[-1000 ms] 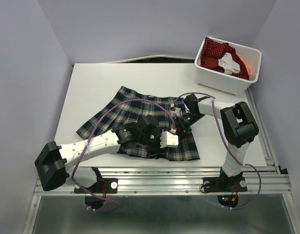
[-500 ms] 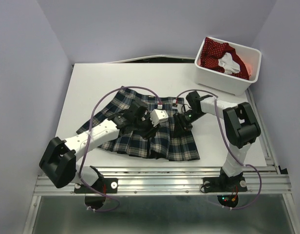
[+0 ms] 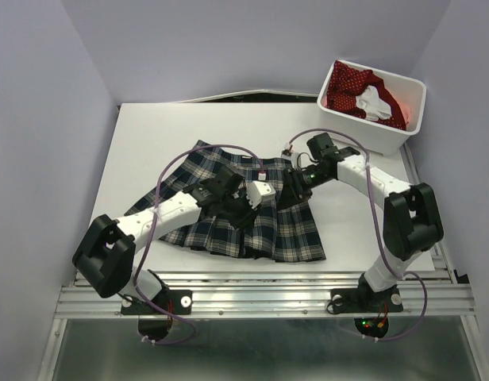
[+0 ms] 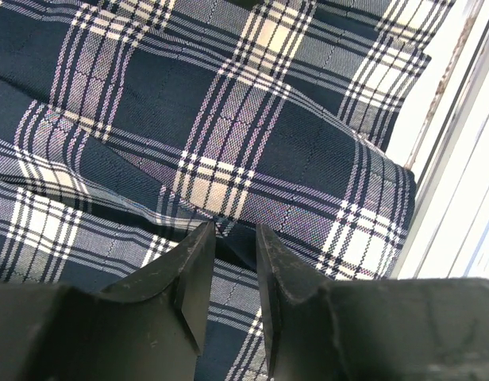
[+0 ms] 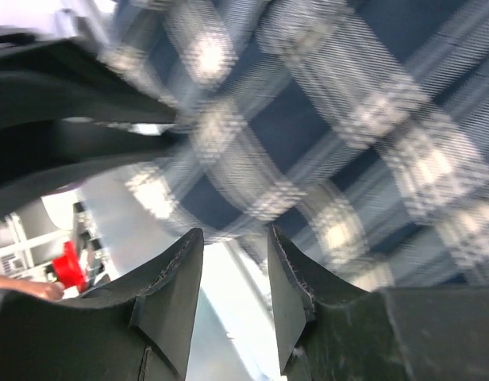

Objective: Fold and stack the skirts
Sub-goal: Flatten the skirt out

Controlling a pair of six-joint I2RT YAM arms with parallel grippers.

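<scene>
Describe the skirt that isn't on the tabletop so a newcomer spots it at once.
Look to the far right corner of the table, where a white bin sits. Crumpled inside is the red skirt with small white dots, unlike the navy plaid skirt spread flat mid-table.

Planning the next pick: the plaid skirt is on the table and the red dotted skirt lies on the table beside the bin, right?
Not quite. The red dotted skirt is inside the white bin, not beside it, as the top view shows. The plaid skirt is on the table.
</scene>
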